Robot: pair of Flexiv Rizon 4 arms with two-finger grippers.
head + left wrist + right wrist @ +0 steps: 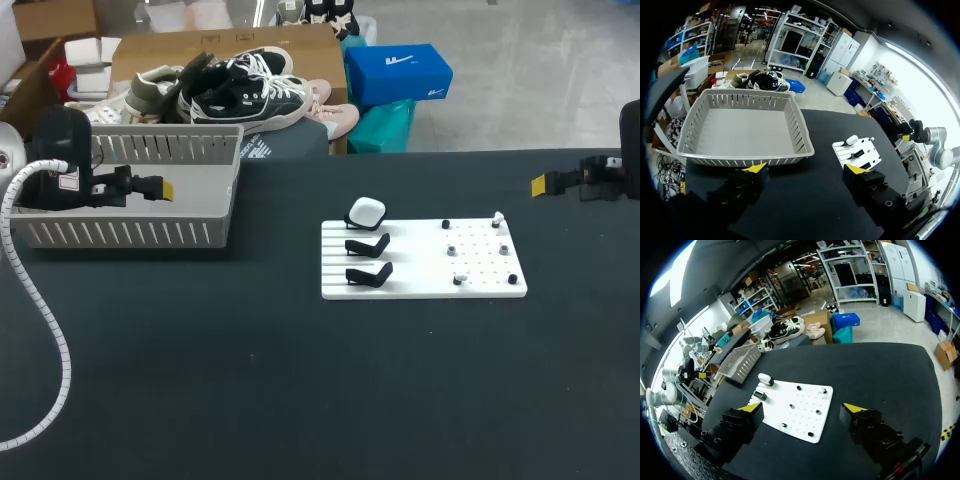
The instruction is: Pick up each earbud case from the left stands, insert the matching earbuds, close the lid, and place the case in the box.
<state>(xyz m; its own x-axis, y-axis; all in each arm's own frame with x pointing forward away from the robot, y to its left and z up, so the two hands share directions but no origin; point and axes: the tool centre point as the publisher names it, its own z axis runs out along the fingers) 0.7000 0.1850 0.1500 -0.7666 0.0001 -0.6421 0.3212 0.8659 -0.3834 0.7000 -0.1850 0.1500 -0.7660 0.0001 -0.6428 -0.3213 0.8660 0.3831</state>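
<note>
Tabletop (250, 390) is black, with the grey slatted box (130, 235) at its far left and a white board (420, 280) near the middle. My left gripper (160, 188) hangs by the box and my right gripper (538, 184) hangs at the far right, well apart from the board. Three black stands (367, 246) line the board's left side. The earbud case (366, 211), white and rounded, sits on the farthest one. Dark pegs (452, 249) dot the right half. From overhead I see each gripper side-on, one yellow tip apiece. The wrist views show both pairs of tips spread wide on nothing: the left gripper (805, 170) faces the box (745, 160) and the right gripper (801, 407) faces the board (800, 412).
</note>
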